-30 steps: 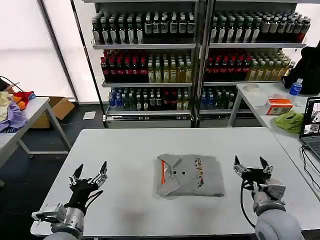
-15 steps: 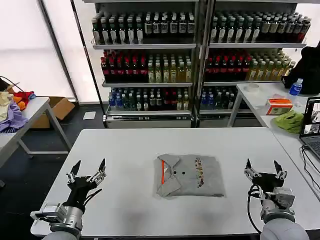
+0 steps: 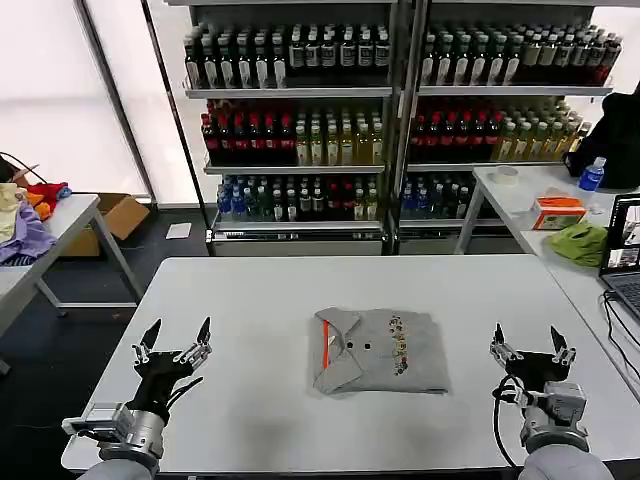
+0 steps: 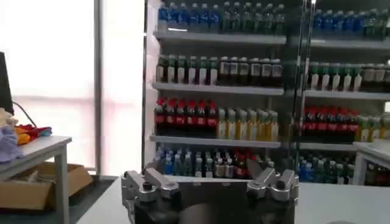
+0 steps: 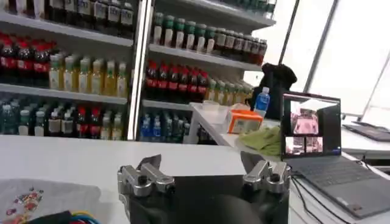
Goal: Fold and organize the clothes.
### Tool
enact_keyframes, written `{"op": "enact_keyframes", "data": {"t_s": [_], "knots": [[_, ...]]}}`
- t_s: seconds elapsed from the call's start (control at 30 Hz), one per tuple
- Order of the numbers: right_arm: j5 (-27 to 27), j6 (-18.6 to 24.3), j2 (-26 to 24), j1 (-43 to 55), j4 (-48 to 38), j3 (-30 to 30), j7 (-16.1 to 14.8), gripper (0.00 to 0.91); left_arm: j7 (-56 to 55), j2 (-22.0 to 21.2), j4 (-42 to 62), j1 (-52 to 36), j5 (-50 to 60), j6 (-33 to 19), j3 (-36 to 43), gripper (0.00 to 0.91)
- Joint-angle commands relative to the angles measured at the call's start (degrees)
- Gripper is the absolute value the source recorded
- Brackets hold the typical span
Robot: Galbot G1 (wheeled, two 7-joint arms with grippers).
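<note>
At twelve o'clock I see metal shelving (image 3: 390, 120) packed with bottled drinks (image 3: 290, 140), bright frosted window panels (image 3: 60, 90) glowing behind it. My white table (image 3: 250, 290) sits on dark floor (image 3: 150, 260). At nine o'clock stands a side table (image 3: 55, 235) beside a cardboard box (image 3: 118, 215); at three, another table holds a laptop (image 3: 622, 255).

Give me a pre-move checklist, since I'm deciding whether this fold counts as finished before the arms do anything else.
1. Grey shirt folded into a compact rectangle, collar and chest print facing up: ok.
2. Shirt lies fully on the white table, away from its edges: ok.
3. Left gripper open, holding nothing, apart from the shirt: ok.
4. Right gripper open, holding nothing, apart from the shirt: ok.
5. Underside layers lie flat: cannot tell.
</note>
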Motion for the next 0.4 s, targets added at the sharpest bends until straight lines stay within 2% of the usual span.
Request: {"op": "enact_keyframes", "data": {"t_s": [0.03, 0.4], "knots": [[-1.1, 0.2, -0.1, -0.2, -0.4, -0.7, -0.1, 0.907, 0.7, -0.3, 0.6, -0.2, 0.4, 0.7, 0.0, 0.907], [-1.1, 0.2, -0.6, -0.1, -0.2, -0.8, -0.5, 0.907, 1.1, -0.7, 0.7, 0.2, 0.1, 0.1, 0.4, 0.907]]}}
